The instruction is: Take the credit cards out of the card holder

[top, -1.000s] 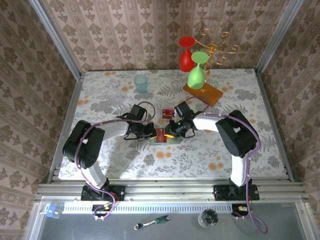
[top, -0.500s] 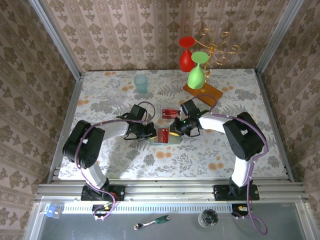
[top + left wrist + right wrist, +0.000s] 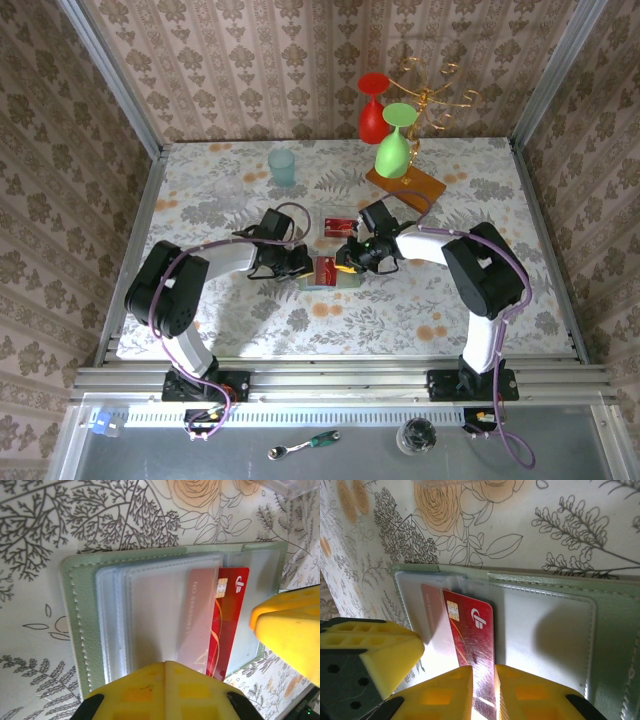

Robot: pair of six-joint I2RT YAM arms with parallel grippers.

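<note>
Card holder [image 3: 80, 630] lies open on surface [image 3: 250, 310]. Red card [image 3: 472, 645] half out of its clear sleeve, lower end hidden btwn right gripper [image 3: 483, 692] jaws, narrow on it. Left gripper [image 3: 165, 690] jaws closed, pressing the sleeves.

glossy red plastic card [image 3: 472, 645] (light glints off it); matt stitched grey-green card holder [image 3: 80, 630] with cloudy clear sleeves.

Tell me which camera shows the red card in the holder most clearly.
The right wrist view: the red card shows its chip and logo, half out of the card holder, its lower end between the right pincer fingers. The left wrist view shows it partly behind a clear sleeve. From the top camera it is a small red patch.
</note>
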